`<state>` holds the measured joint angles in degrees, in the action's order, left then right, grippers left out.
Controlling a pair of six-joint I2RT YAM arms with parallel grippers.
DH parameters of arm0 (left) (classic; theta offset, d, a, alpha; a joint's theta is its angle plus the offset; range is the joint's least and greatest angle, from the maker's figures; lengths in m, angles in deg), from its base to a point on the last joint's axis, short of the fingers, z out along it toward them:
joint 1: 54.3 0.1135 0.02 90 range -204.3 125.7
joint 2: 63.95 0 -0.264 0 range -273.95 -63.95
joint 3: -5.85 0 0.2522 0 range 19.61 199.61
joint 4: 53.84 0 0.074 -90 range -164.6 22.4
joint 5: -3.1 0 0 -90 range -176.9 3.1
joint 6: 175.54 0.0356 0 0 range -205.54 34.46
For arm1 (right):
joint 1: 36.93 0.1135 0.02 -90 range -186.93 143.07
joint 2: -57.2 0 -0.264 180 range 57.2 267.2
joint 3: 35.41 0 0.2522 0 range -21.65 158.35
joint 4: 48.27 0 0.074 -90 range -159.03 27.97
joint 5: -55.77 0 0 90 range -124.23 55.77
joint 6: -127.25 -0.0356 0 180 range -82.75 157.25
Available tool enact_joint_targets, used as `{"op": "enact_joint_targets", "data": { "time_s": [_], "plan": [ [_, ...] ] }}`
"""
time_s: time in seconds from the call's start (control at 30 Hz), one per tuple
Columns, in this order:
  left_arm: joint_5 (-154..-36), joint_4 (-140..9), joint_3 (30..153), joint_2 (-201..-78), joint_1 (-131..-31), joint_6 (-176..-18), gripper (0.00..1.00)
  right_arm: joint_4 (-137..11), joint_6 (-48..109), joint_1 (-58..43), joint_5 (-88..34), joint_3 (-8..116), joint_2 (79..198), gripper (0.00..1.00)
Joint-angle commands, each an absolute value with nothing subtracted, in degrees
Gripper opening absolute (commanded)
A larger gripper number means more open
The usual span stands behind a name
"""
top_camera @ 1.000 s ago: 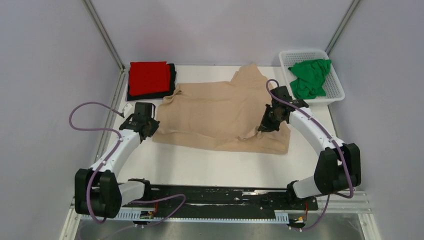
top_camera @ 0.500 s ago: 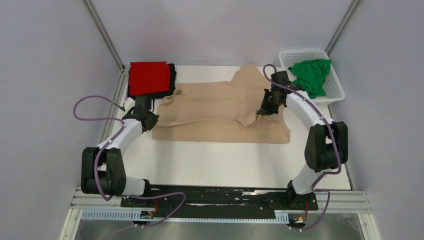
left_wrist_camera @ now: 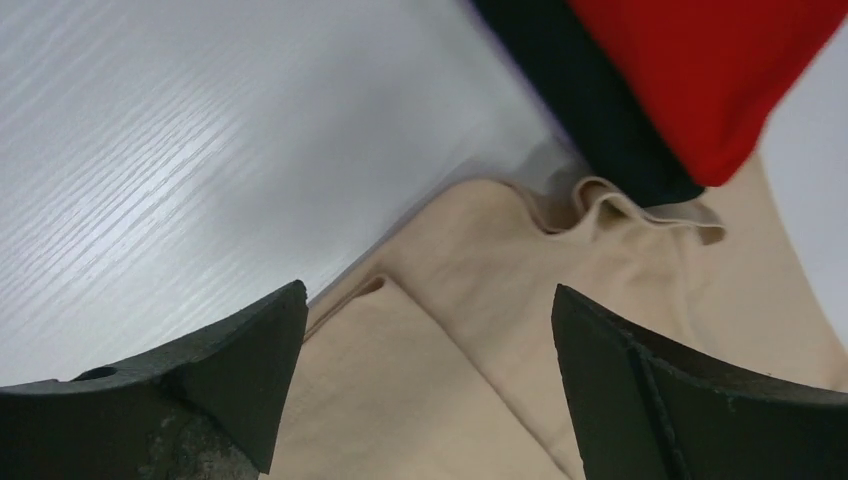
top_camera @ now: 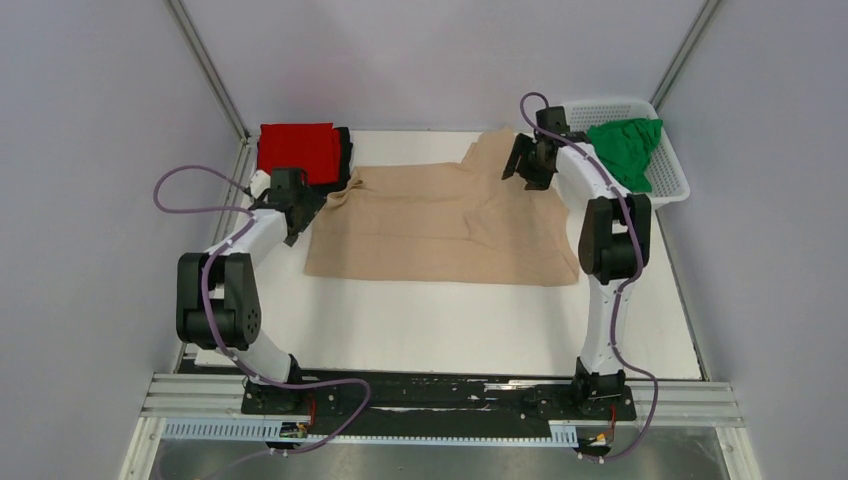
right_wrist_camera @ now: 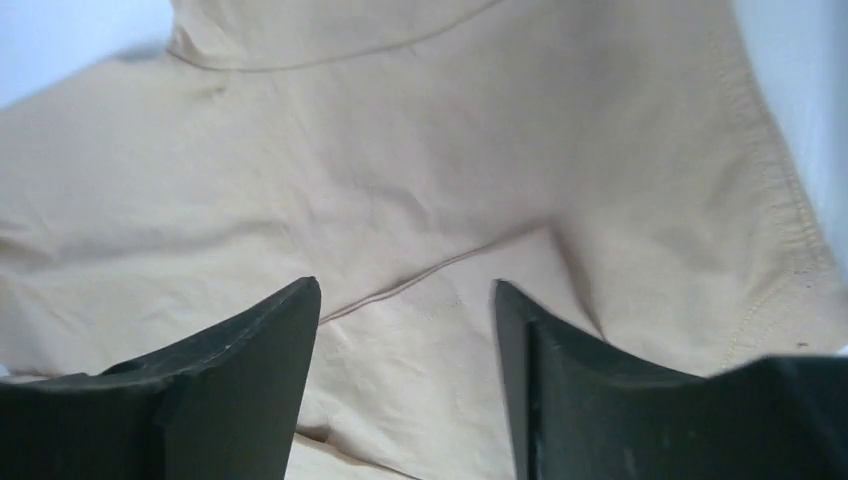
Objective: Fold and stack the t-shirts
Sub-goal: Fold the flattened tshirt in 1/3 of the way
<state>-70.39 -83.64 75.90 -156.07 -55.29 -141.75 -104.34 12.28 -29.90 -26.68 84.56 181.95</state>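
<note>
A beige t-shirt (top_camera: pixel 440 225) lies folded lengthwise across the middle of the table, one sleeve (top_camera: pixel 495 150) sticking out toward the back. My left gripper (top_camera: pixel 305 208) hovers open at the shirt's left end (left_wrist_camera: pixel 470 330), nothing between its fingers. Over the back sleeve area (right_wrist_camera: pixel 400 200) my right gripper (top_camera: pixel 515 165) also stands open and holds nothing. At the back left sits a folded red t-shirt (top_camera: pixel 297 155) on top of a folded black one (top_camera: pixel 344 165); both show in the left wrist view, red (left_wrist_camera: pixel 720 70) over black (left_wrist_camera: pixel 590 110).
A white basket (top_camera: pixel 668 188) at the back right holds a crumpled green t-shirt (top_camera: pixel 622 150). Grey walls with metal corner posts (top_camera: pixel 205 68) close in the table. The arms' bases stand on a rail (top_camera: pixel 440 392) at the near edge.
Both grippers carried the shirt's near edge toward the back, folding it over, then opened and let go. Both arms now reach further back.
</note>
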Motion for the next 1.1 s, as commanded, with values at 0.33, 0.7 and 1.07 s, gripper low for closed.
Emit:
{"op": "enact_joint_targets", "data": {
  "time_s": [0.33, 0.7, 1.07],
  "plan": [
    [-87.9, -79.2, 73.8, -145.9, -58.3, -132.4, 1.0, -89.8, 12.9, -28.9, -22.4, 50.8, 156.8, 1.0],
    [-92.3, -73.5, 73.3, -161.2, -63.3, -131.4, 1.0, -89.5, 10.0, -24.5, -33.2, 45.4, 161.7, 1.0],
    [-88.6, -86.6, 59.9, -147.6, -66.5, -130.5, 1.0, -95.1, 1.5, -24.4, -27.1, 22.6, 146.9, 1.0]
  ]
}}
